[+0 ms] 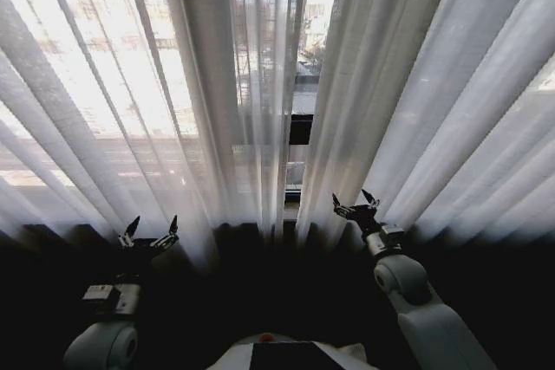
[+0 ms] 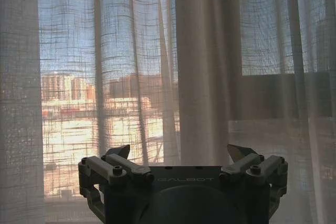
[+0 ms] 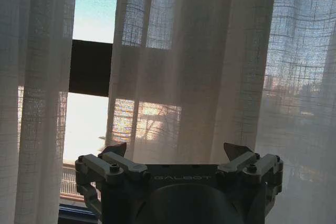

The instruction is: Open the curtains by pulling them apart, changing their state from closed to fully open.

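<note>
Curtains (image 1: 381, 84) hang just ahead, sheer, light and limp, parted by a narrow gap showing the dark window frame (image 1: 300, 130). Pinch a gathered pleat beside the gap, I judge. Left tool (image 1: 148, 233) and right tool (image 1: 355, 205) are spread wide, empty.

The curtains (image 1: 434, 84) hang from a support hidden above the picture edge. Below the window frame bar (image 1: 301, 129), their lower ends run into a dark band (image 1: 260, 288); whether this is floor cannot be told.
</note>
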Controlling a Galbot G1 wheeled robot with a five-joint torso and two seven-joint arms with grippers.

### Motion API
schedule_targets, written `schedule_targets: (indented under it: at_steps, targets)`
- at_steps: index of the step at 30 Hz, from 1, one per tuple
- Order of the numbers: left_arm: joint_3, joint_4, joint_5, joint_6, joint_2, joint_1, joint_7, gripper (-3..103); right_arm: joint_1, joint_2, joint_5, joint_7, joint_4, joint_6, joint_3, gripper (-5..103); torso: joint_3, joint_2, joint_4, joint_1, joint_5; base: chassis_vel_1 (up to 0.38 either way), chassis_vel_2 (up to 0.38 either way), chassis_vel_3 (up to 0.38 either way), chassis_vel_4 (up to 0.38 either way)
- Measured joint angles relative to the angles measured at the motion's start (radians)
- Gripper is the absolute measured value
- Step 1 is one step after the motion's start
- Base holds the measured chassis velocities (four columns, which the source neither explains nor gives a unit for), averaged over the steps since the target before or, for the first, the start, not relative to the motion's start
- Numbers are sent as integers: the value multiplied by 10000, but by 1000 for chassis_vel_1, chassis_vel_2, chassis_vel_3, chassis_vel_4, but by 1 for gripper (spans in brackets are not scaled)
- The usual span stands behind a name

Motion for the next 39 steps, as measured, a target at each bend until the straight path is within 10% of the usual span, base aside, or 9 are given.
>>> schedule_targets:
  at_steps: [39]
  targets:
    - [-253, -443, 388, 365, -934, -88, -57, 100, 5434, 731, 906, 423, -4694, -469, -2965, 100, -4, 6, 1, -16, -7, 7, -6, -8, 6]
